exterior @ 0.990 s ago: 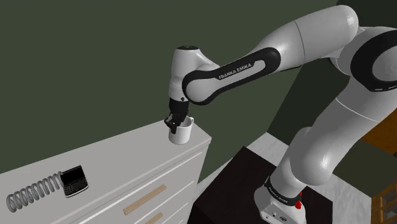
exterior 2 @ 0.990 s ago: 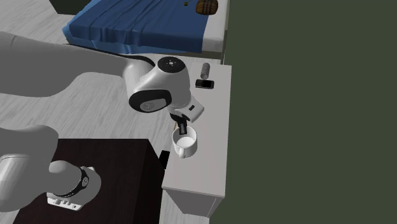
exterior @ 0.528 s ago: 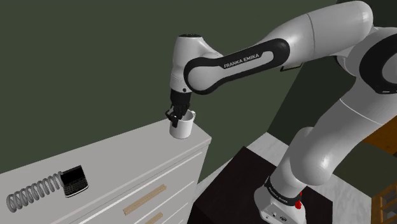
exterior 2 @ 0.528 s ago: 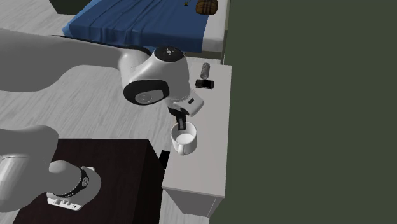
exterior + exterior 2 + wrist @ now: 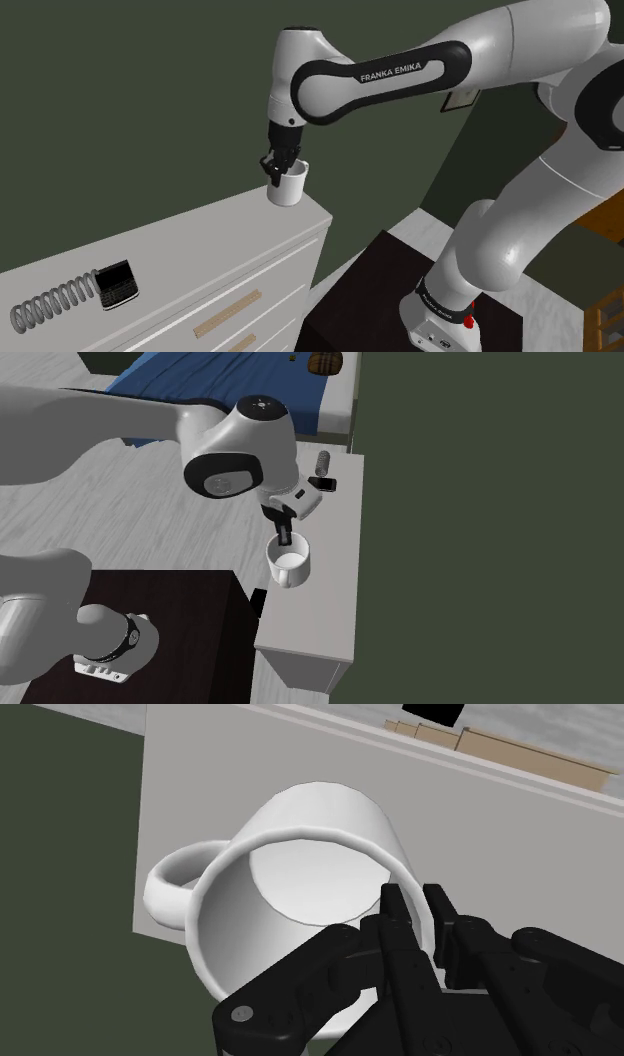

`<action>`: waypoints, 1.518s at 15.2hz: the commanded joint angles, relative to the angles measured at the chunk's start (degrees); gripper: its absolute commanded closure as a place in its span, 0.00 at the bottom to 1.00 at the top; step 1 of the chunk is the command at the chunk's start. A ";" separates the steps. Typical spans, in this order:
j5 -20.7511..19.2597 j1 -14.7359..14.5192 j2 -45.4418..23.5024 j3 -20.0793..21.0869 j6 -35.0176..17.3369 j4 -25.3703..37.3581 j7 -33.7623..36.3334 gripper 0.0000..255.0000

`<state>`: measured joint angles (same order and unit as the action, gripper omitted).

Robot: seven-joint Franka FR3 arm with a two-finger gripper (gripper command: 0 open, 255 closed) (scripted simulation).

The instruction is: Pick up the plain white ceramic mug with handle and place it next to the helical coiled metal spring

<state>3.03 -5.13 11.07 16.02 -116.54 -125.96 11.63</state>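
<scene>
Black gripper [image 5: 279, 168] holding a white mug [image 5: 288, 188] by its rim.
We see the fingers [image 5: 400, 919] pinch the mug's wall, one inside, one outside, the handle [image 5: 165, 889] opposite them, over the dresser [image 5: 200, 240] end; the coiled spring [image 5: 48, 303] lies well apart from them.

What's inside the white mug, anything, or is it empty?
Empty: the wrist view looks into the mug and shows a bare white bottom; the gripper grips its rim.

mug [image 5: 287, 186]: white, aloft, upright | spring [image 5: 50, 303]: grey coil, lying flat
</scene>
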 commanded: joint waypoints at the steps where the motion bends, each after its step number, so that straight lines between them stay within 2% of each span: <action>1: 0.09 0.03 0.50 -0.12 1.47 0.97 -0.14 1.00; 12: 0.22 0.15 1.87 -0.53 9.77 7.94 -0.36 1.00; 18: -3.19 -1.91 -10.18 3.63 11.16 20.96 7.15 1.00; 23: -7.57 -5.18 -21.53 5.86 14.29 34.57 13.15 1.00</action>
<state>-3.54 -9.57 -7.94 21.49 -102.92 -94.39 23.55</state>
